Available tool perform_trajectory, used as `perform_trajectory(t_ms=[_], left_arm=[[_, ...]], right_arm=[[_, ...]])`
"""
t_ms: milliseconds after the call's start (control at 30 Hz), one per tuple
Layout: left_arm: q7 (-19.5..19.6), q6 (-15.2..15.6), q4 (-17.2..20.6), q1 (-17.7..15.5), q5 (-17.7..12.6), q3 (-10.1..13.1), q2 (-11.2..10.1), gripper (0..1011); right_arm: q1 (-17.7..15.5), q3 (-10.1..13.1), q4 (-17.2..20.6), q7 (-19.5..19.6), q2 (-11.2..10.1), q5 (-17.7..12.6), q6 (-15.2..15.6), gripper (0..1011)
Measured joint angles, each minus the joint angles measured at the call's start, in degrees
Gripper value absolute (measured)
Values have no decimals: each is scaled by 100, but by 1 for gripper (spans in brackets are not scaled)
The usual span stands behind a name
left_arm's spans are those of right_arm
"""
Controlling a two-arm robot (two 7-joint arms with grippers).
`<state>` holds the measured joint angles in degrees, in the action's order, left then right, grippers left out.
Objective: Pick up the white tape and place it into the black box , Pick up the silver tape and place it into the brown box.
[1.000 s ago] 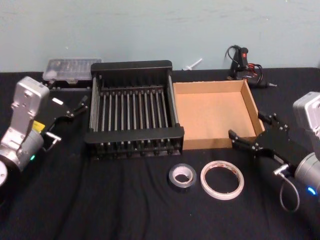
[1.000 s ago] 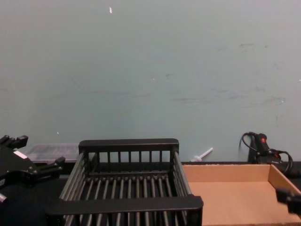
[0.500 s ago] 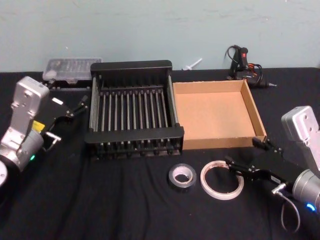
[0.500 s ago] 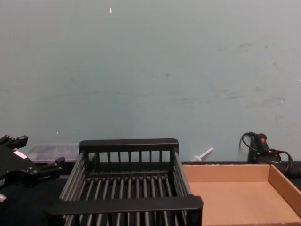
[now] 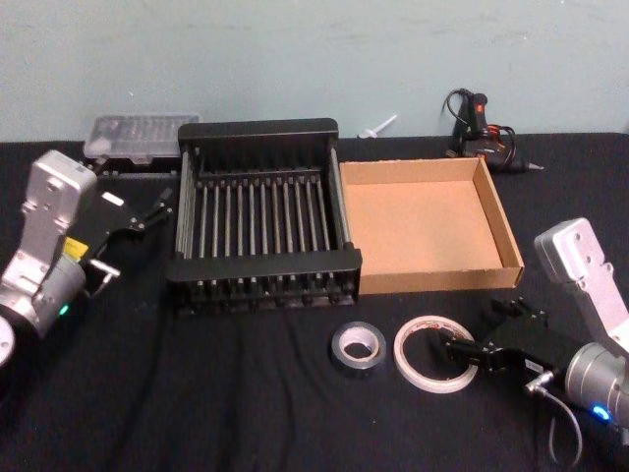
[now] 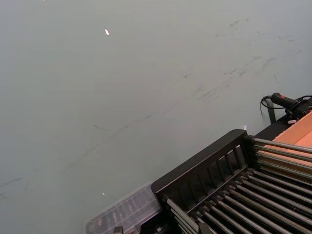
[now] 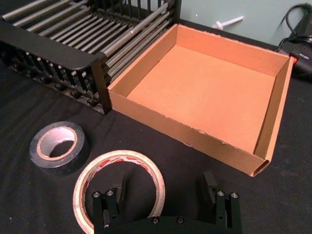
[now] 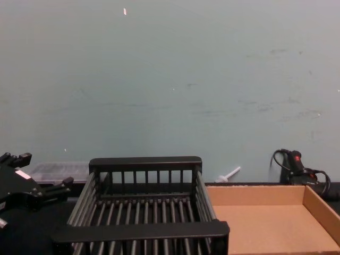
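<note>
On black cloth (image 5: 246, 393) | white tape (image 5: 435, 352), silver tape (image 5: 357, 346) | teal wall (image 5: 295, 59)

open cloth left of silver tape (image 5: 357, 346), black box (image 5: 263, 267) behind

Head view looks down over the whole table. Chest view sits low, facing the wall across the black box (image 8: 143, 212) and brown box (image 8: 276, 220). Both wrist views share these boxes.
</note>
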<state>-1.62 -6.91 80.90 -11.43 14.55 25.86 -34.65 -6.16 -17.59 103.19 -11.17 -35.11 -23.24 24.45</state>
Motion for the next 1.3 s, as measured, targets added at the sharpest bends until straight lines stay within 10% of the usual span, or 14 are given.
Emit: perform_trajectory(t_ms=[1300], left_arm=[[0, 0, 0, 0, 0, 0, 0, 1001]], right_arm=[[-24, 91, -187, -331, 338, 525, 249, 1002]])
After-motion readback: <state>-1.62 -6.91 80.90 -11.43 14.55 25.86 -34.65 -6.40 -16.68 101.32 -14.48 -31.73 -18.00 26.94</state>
